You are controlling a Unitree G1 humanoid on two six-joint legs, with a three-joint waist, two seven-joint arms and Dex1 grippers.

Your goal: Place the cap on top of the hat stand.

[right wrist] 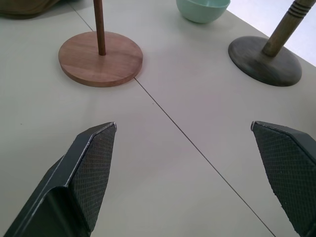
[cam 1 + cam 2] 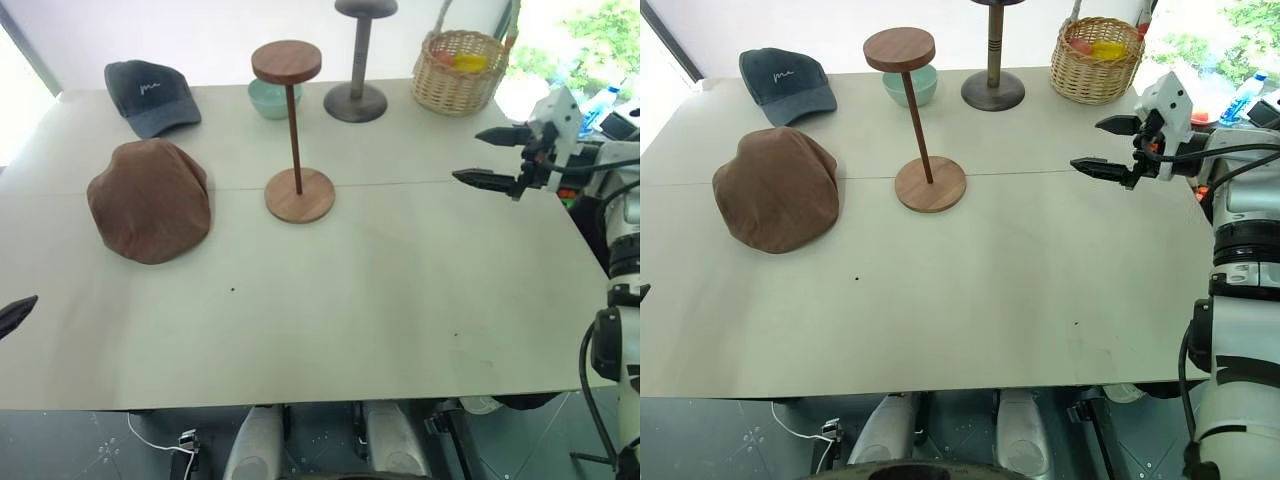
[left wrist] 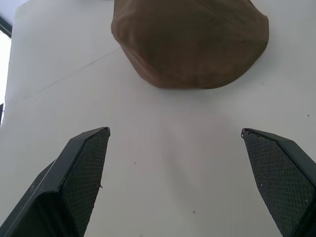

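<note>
The cap lies flat on the worktop, left of the hat stand. Left gripper fingers spread wide, empty, cap just ahead. Right gripper fingers wide too, right of the hat stand.

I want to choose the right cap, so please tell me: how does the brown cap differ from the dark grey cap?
The brown cap is plain, rounded and soft; the dark grey cap carries white script and a stiff brim. The brown cap looks wider than the dark grey cap. The brown cap lies nearer the robot; the dark grey cap lies farther back. Both rest on the table, on the robot's left.
</note>
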